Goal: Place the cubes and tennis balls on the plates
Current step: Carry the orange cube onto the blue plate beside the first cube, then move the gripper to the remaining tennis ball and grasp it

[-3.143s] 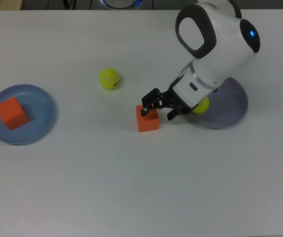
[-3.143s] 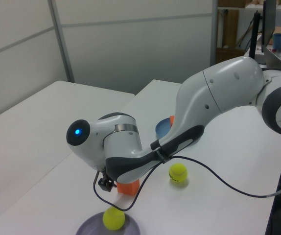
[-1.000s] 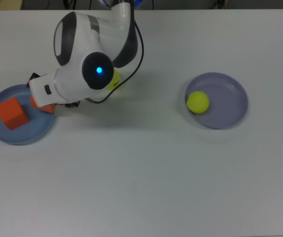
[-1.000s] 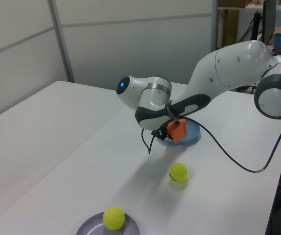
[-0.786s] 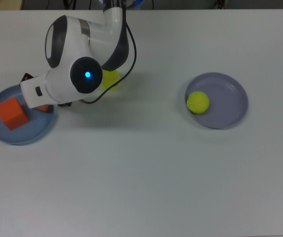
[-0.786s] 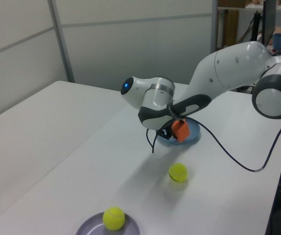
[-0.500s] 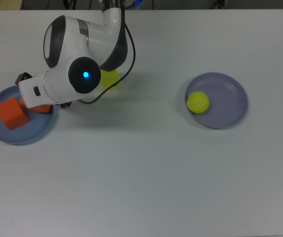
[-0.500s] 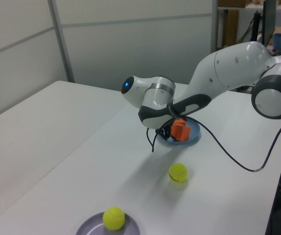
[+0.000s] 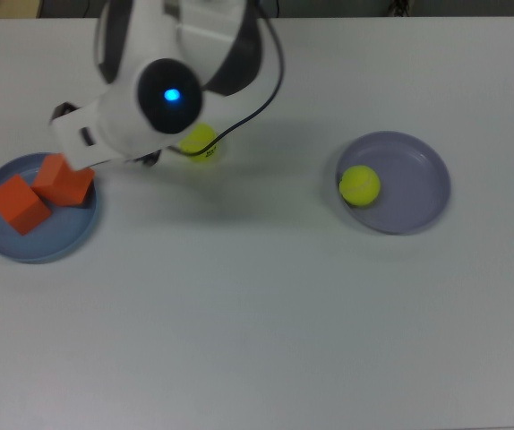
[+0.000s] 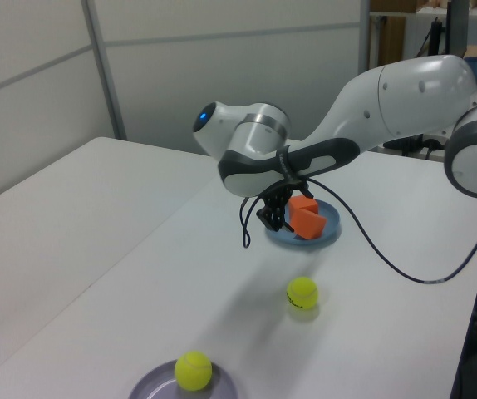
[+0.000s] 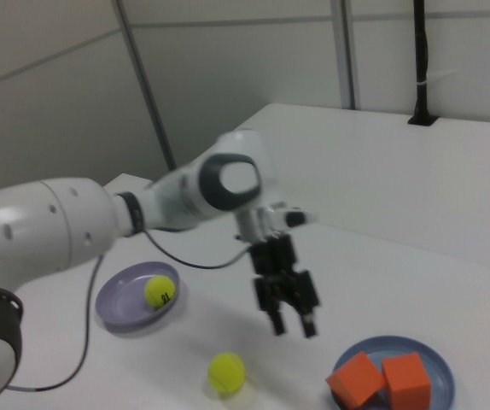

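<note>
Hovering above the white table (image 9: 266, 313), the robot arm's black two-finger gripper (image 11: 289, 323) is hanging empty with its fingers spread apart, just beside the round blue plastic plate (image 9: 49, 240). Both matte orange cubes (image 9: 64, 182) are lying on that blue plate, touching each other. One fuzzy yellow-green tennis ball (image 9: 360, 185) is sitting on the round lavender plastic plate (image 9: 418, 184), well apart from the blue plate. The other fuzzy yellow-green tennis ball (image 9: 200, 141) is resting on the bare table between the two plates, nearer the blue plate and partly under the arm in the top view. Judging from this, the cube step looks finished; the next move is calling for the gripper to be lowering over the loose ball, closing on it and carrying it to a plate
</note>
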